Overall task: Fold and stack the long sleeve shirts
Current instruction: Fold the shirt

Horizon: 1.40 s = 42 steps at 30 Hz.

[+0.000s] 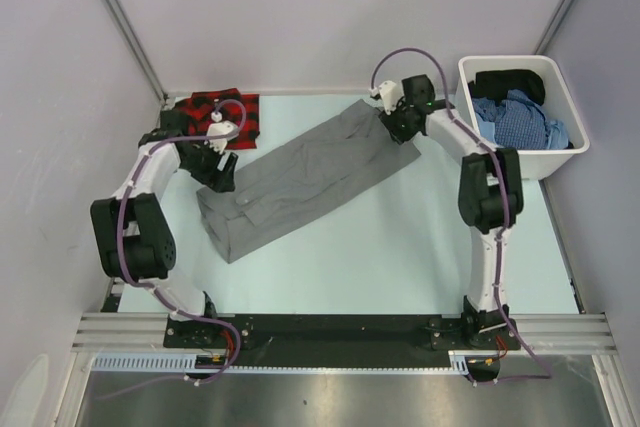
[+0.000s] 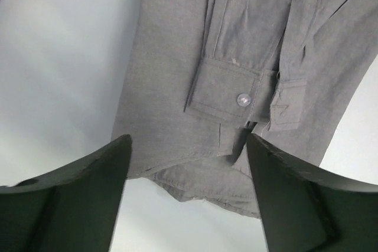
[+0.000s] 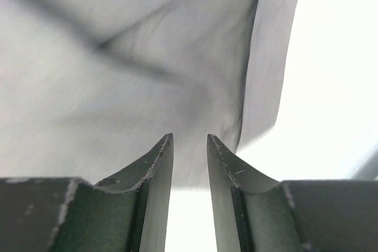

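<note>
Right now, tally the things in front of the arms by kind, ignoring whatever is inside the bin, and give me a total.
Shirts: 2 (grey shirt, red-and-black plaid shirt)
Bins: 1 (white bin)
Total: 3

The left arm (image 1: 135,217) and right arm (image 1: 490,187) are alike: white links between bulky black joint housings, with a purple cable (image 1: 404,50) looping loosely along each from just behind the gripper back to the base. The left gripper (image 2: 189,146) has two broad, matt, near-black wedge fingers (image 2: 71,193); those of the right gripper (image 3: 190,140) taper to thin tips with pale, scuffed edges. Both bases sit on a black plate (image 1: 340,332).
</note>
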{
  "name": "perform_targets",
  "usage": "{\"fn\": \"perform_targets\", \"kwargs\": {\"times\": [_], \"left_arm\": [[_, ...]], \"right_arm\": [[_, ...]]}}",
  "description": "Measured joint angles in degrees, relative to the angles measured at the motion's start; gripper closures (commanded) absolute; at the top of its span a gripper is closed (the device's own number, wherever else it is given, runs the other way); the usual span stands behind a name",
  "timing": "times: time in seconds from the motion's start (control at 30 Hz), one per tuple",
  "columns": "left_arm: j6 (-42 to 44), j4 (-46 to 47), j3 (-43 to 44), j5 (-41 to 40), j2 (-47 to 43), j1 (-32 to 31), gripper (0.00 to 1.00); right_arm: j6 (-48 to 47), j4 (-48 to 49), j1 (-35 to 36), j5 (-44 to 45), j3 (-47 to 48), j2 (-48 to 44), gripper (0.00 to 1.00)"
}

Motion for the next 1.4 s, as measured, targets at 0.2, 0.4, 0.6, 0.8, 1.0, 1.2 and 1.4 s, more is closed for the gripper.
{"fn": "perform_targets", "kwargs": {"times": [0.2,0.4,0.6,0.8,1.0,1.2,1.4], "left_arm": [[0.39,-0.79,1.09,-5.95,6.45,0.15,0.32],[1.42,-1.38,3.85,-12.76,13.79,1.86,0.53],[1.64,-3.08,11.69,-16.63,21.42,4.17,0.70],[1.44,-3.96,14.27,-17.29,23.28,5.18,0.68],[2.45,-3.91,13.35,-13.77,21.99,5.60,0.31],[6.38,-4.15,5.51,-4.94,6.34,4.85,0.27],[12.94,-4.68,1.03,-0.83,-7.91,-1.92,0.25]], "right_arm": [[7.45,-4.98,-0.37,-8.22,-9.79,-15.21,0.67],[15.82,-7.06,-0.90,-14.62,-17.90,-17.35,0.68],[22.95,-9.51,-5.09,-18.40,-22.88,-13.14,0.67],[28.11,-8.07,-7.06,-21.03,-23.02,-11.74,0.65],[33.77,-5.09,-8.72,-24.13,-23.02,-8.70,0.65],[42.77,1.79,-9.46,-24.46,-23.80,-7.52,0.69],[50.47,8.31,-9.57,-23.63,-23.15,-5.22,0.75]]}}
